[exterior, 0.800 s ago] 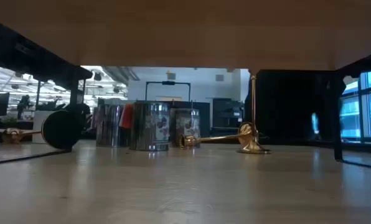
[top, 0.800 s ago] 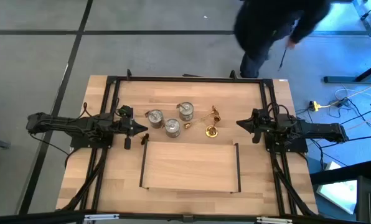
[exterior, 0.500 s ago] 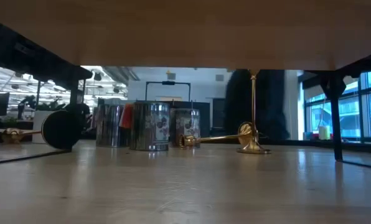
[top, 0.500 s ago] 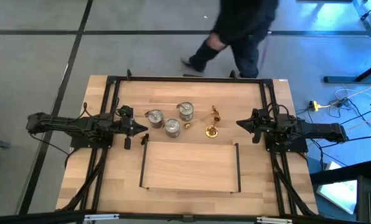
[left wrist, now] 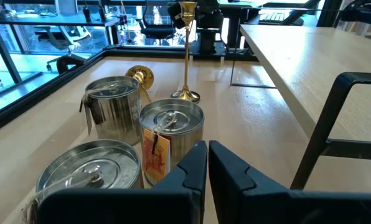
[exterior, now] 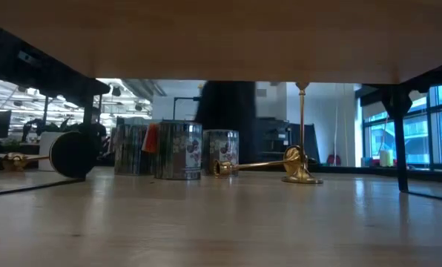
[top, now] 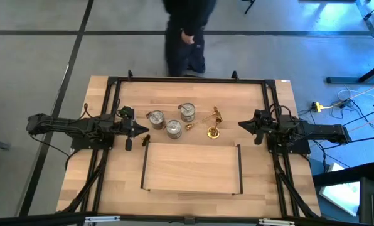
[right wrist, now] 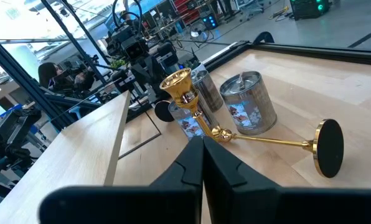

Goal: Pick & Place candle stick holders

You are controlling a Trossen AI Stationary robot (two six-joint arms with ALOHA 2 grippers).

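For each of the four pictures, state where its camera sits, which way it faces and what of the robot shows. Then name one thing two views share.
High: overhead, facing down; both arms, left hand, right hand.
Low: at tabletop height, facing level across at the tins; no hand identifiable.
Left wrist: on the left arm, facing the tins past its shut hand.
Right wrist: on the right arm, facing them past its shut hand.
Shared: the standing gold holder appears in both wrist views.

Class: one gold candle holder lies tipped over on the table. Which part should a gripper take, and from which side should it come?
Probably the slim stem of the lying gold candle holder, taken from straight above. The stem lies flat with bare table on both sides, and it is far narrower than the round base.
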